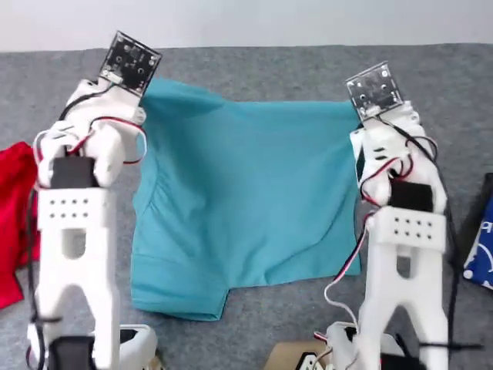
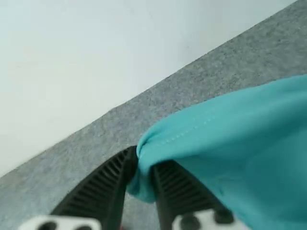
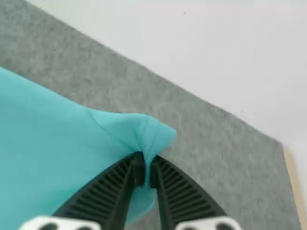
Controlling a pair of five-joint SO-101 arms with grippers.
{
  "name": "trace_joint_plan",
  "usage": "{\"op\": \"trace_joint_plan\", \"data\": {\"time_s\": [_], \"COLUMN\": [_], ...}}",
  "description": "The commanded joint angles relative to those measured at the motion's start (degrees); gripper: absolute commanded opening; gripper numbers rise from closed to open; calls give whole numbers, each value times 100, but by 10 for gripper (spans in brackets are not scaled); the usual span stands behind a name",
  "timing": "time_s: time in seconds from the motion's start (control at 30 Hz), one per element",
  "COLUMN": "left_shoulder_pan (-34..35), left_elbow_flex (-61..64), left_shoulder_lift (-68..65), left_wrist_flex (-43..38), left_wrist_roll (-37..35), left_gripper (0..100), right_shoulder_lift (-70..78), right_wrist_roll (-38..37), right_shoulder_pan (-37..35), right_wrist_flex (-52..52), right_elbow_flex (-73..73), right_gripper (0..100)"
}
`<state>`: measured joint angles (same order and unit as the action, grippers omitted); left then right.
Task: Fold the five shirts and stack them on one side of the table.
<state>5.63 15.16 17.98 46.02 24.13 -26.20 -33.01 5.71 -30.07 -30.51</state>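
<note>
Teal shirt (image 1: 246, 193), unfolded, far corners clenched in left pincer (image 2: 141, 177) and right pincer (image 3: 144, 172) over the worktop (image 1: 308, 62); red garment (image 1: 11, 223) waiting aside; folding seemingly just starting, stack unbuilt.

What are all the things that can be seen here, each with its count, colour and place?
teal shirt: one, teal, spread in the middle of the table
red garment: one, red, at the table's left edge
blue cloth: one, blue with white print, at the right edge
table cover: one, grey, under everything
left arm: one, white, left of the shirt
right arm: one, white, right of the shirt
left gripper: one, black, shut on the shirt's far left corner
right gripper: one, black, shut on its far right corner
</note>
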Motion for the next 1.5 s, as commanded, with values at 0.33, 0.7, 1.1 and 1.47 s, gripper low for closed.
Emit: {"op": "trace_joint_plan", "data": {"time_s": [0.33,0.7,1.1,1.47], "left_shoulder_pan": [149,431,316,211], "left_elbow_flex": [-1226,-3222,-3829,-3829], "left_shoulder_lift": [-2066,-3710,-3859,-3859], "left_wrist_flex": [-941,-879,2646,5301], "left_wrist_roll": [18,-360,1011,2321], "left_gripper": [2,2,2,2], "right_shoulder_lift": [2352,4488,4769,4119], "right_wrist_roll": [44,18,-378,-431], "right_shoulder_pan": [-31,-347,-409,-391], "right_wrist_flex": [1033,998,-857,-3134], "right_elbow_flex": [2013,4158,4651,4642], "right_gripper": [10,10,10,10]}}
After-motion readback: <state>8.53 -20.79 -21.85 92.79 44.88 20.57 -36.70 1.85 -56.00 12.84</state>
